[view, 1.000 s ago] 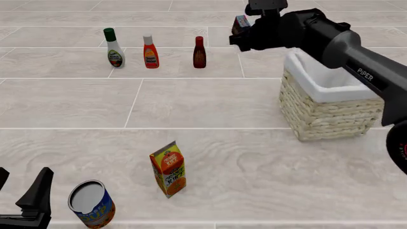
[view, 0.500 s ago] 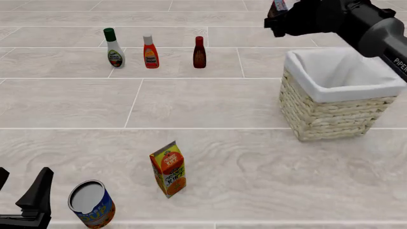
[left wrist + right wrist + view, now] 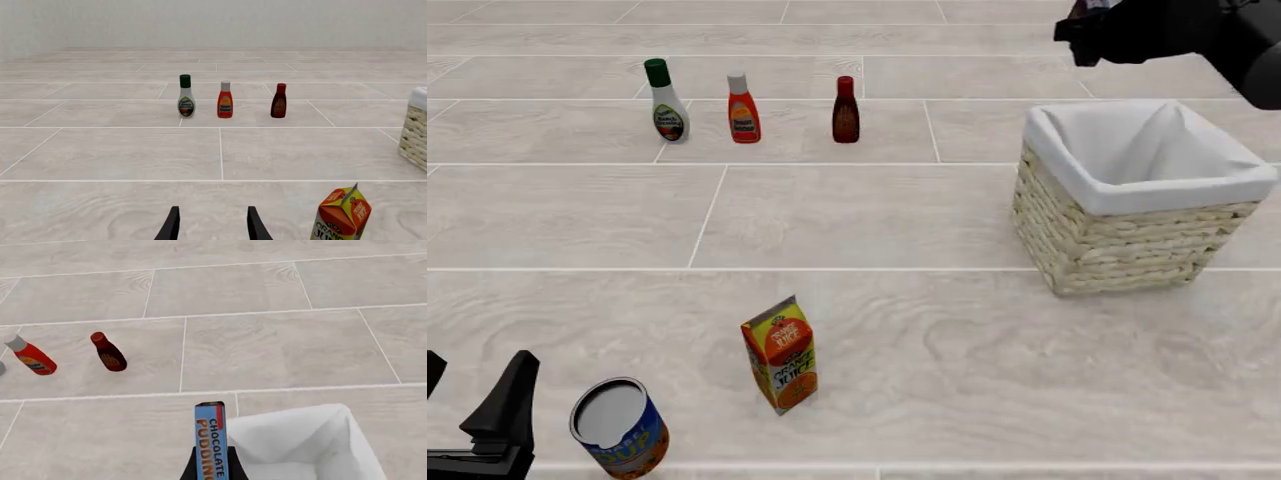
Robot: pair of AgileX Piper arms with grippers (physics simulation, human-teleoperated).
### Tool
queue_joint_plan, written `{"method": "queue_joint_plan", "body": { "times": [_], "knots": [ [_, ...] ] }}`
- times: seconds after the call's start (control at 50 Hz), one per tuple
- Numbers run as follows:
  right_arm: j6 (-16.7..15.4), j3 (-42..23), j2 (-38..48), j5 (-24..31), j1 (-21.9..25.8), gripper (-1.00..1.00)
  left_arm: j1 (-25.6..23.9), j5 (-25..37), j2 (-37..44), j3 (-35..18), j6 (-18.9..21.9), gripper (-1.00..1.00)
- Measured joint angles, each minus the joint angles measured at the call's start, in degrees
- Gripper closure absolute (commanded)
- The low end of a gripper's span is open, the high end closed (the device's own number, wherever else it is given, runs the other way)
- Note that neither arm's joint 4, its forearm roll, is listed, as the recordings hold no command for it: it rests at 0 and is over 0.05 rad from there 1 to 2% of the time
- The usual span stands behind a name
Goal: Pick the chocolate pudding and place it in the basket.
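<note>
Carried farther toward 3 o'clock than a second ago, the pudding box [image 3: 210,440] hangs high just outside the basket's 9 o'clock rim. The right fingers [image 3: 212,467] pinch it tight. Picking is done; lowering and dropping it in is left. From the front, the box is almost hidden. The left fingers [image 3: 211,225] are spread, holding nothing, low over the floor [image 3: 868,220].
</note>
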Motion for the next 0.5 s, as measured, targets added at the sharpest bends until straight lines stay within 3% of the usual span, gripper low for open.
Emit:
{"method": "queue_joint_plan", "body": {
  "times": [0.5],
  "knots": [
    [0.69,-3.75,4.40,1.08,-9.58,1.00,0.00,0.00,0.00,0.00,0.00,-1.00]
  ]
}}
